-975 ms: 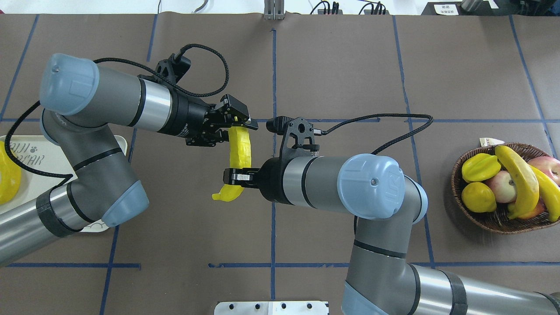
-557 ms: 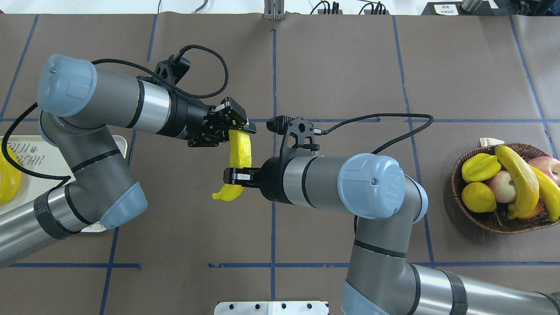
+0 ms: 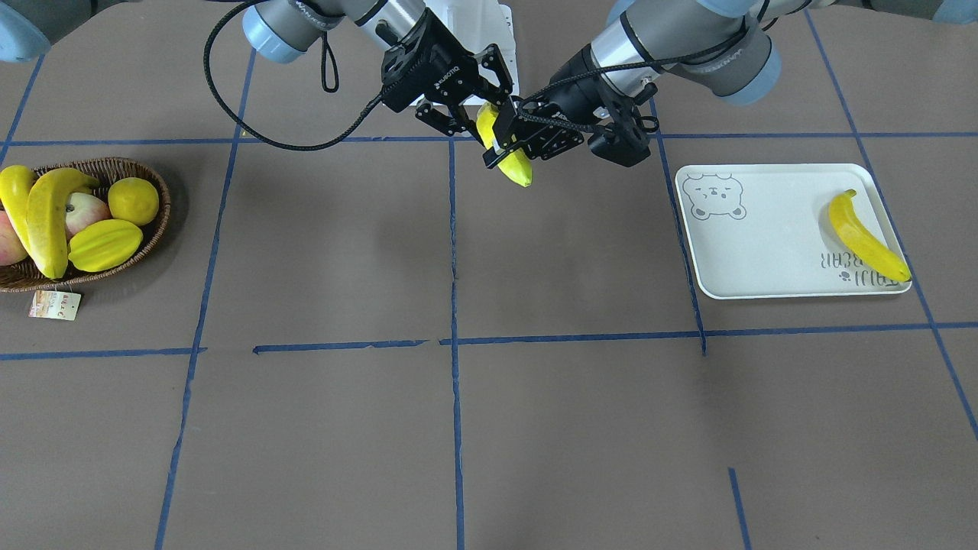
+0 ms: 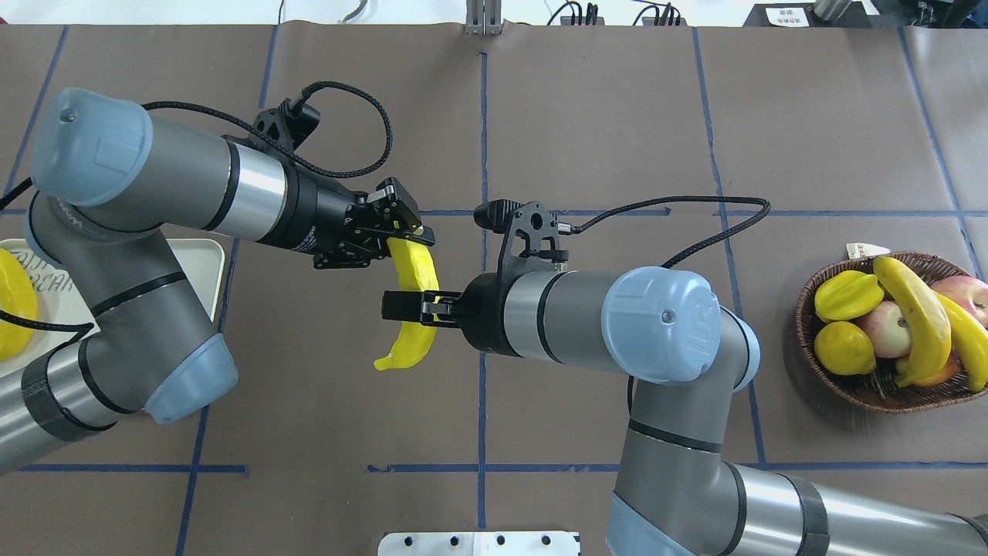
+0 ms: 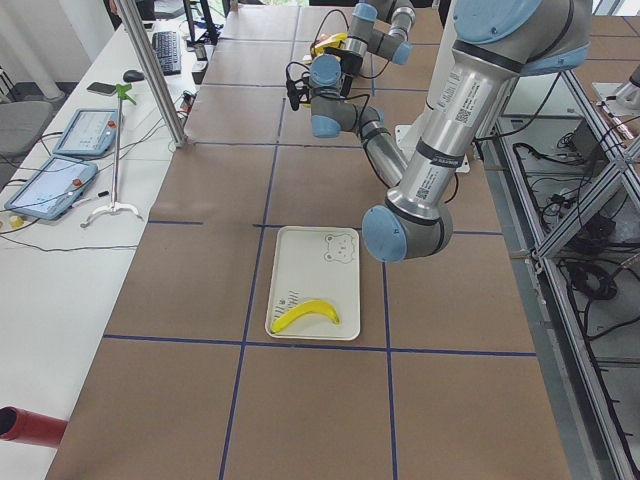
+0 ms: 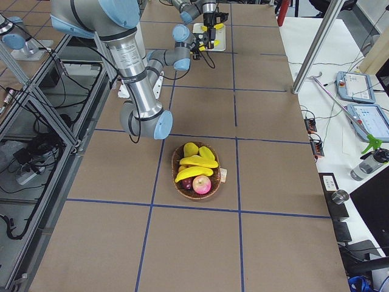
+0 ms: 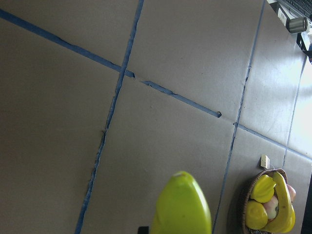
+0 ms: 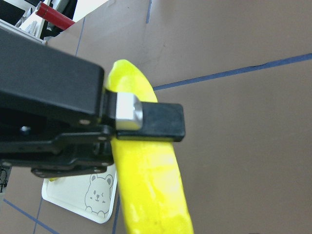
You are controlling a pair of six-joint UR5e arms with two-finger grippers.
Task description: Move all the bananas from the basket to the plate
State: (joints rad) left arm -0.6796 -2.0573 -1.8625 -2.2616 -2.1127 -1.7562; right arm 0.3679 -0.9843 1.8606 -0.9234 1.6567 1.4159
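- basket (image 4: 841, 390) at the table's right edge, w/ two bananas (image 4: 918, 316) left in it among other fruit.
- mid-table, above the surface: right gripper (image 4: 409, 306) opening around the held banana (image 4: 417, 309) at its middle; left gripper (image 4: 397, 232) closed on its upper end. looks like a handover, right to left.
- next, i'd judge: right backs off, left carries it over.
- plate (image 3: 764, 229) near the table's left edge, one banana (image 3: 867, 237) on it.

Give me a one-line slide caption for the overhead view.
Mid-air handover: left claw grips one banana as right claw releases it between plate and basket.
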